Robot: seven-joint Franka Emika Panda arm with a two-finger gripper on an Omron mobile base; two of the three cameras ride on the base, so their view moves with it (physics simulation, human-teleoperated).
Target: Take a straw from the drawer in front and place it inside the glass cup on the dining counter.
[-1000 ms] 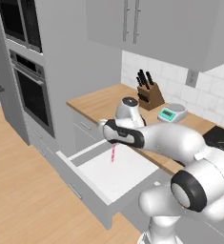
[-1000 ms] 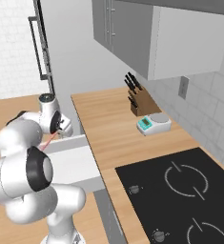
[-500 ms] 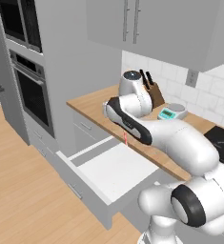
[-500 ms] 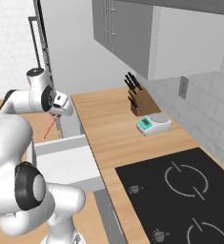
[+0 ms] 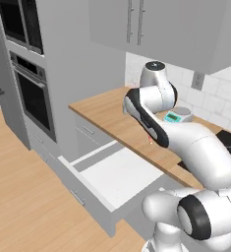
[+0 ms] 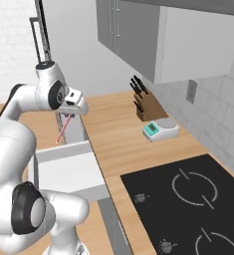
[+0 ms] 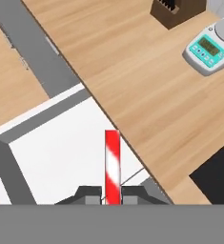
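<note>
One red-pink straw [image 7: 112,164] stands pinched between the closed fingers of the hand [image 7: 111,194] at the bottom centre of the hand view, above the open white drawer [image 7: 61,143] beside the wooden countertop [image 7: 132,71].

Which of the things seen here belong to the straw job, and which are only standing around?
Job: straw, held in the shut gripper; open drawer below it.

Standing around: scale, knife block, cooktop, oven, all untouched.
</note>
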